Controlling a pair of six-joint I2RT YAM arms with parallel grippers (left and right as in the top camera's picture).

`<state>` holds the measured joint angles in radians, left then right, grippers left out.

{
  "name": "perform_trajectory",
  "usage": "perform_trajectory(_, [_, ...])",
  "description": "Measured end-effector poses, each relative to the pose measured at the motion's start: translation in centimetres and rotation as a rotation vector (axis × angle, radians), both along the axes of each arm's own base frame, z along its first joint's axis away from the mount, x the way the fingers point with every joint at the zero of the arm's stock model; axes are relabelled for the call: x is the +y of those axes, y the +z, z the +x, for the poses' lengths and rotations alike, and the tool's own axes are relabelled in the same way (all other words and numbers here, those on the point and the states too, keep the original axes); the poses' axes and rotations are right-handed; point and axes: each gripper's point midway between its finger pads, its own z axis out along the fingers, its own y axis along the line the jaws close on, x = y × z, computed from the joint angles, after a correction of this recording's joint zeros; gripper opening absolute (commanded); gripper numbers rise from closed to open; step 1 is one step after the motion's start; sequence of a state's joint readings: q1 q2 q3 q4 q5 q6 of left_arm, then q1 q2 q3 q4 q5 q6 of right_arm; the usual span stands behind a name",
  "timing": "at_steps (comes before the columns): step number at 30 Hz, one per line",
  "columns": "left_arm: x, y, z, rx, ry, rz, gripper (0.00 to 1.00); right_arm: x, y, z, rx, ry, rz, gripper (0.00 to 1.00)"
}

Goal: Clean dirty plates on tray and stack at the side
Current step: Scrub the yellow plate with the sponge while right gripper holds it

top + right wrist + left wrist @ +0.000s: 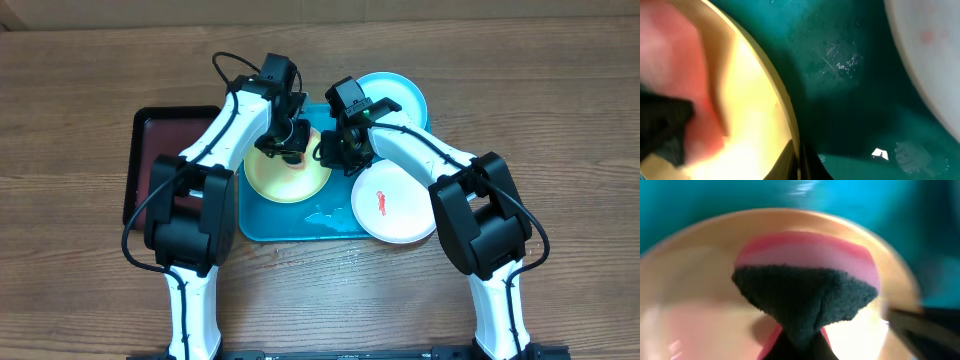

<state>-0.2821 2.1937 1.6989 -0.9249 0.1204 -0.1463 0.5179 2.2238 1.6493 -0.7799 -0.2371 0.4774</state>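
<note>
Pink-and-dark sponge (805, 300) in left jaws, right pinching plate (285, 183)

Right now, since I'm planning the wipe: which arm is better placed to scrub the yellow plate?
Left. The left pincer grips a pink-and-dark sponge over the yellow plate, on its pink centre. The right pincer is shut at that plate's rim and carries no sponge.

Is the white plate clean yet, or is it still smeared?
Smeared. In the overhead view, the white plate has a red streak near its centre, and neither gripper is on it.
</note>
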Motion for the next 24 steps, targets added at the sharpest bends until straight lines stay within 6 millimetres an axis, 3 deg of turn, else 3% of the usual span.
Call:
perform_trajectory(5, [4.1, -0.3, -1.3, 0.040, 0.127, 0.218, 0.04, 0.0, 0.0, 0.0, 0.000, 0.000, 0.000, 0.04])
perform_trajectory(10, [5.6, -0.1, -2.4, 0.072, 0.152, 0.311, 0.04, 0.0, 0.0, 0.0, 0.000, 0.000, 0.000, 0.04])
perform_trajectory(13, [4.9, -0.2, -3.4, 0.114, 0.113, 0.290, 0.04, 0.0, 0.0, 0.0, 0.001, 0.001, 0.001, 0.04])
perform_trajectory(19, [1.4, -0.2, -6.1, 0.220, -0.053, 0.146, 0.04, 0.4, 0.0, -1.0, 0.049, 0.014, 0.030, 0.04])
perform_trajectory(24, [-0.2, -0.1, -6.8, 0.239, -0.106, 0.089, 0.04, 0.9, 0.0, -2.5, 0.130, 0.005, 0.068, 0.04])
